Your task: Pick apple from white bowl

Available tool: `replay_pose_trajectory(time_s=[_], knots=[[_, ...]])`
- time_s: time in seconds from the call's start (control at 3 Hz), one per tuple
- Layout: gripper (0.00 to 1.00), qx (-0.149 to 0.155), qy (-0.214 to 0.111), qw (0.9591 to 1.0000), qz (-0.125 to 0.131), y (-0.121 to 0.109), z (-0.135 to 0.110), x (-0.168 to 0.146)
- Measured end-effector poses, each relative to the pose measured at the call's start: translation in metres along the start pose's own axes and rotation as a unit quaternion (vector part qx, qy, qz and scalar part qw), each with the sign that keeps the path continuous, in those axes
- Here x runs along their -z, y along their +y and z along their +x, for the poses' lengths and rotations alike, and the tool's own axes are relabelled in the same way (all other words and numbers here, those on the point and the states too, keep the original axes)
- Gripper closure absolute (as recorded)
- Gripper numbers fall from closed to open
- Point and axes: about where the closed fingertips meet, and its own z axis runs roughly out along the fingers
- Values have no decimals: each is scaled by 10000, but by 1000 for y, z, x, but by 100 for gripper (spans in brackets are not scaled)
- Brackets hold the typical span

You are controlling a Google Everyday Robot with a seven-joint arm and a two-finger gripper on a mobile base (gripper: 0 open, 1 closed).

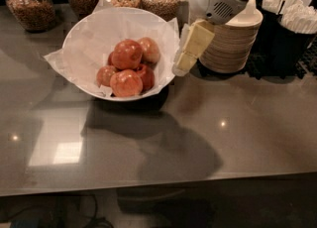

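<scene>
Cream gripper at 3 o'clock rim of wide white paper-lined bowl; red apple pile lies 9 o'clock from gripper; gripper spread: cannot tell.

gripper between white bowl and stacked bowls, apples unobstructed above

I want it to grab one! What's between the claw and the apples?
Camera view: only the paper-lined rim of the white bowl; the claw hangs just beside it.
</scene>
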Motion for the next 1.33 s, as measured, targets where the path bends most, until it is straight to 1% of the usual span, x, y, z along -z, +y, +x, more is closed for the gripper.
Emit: replay_pose_trajectory(time_s=[0.33,0.67,1.0,1.33], knots=[[0,224,-780,9961,-360,-18,-39,-44],[0,209,-854,9954,-379,-23,-40,-48],[0,209,-909,9951,-317,-21,-40,-46],[0,53,-1503,9881,-330,-24,-41,-66]])
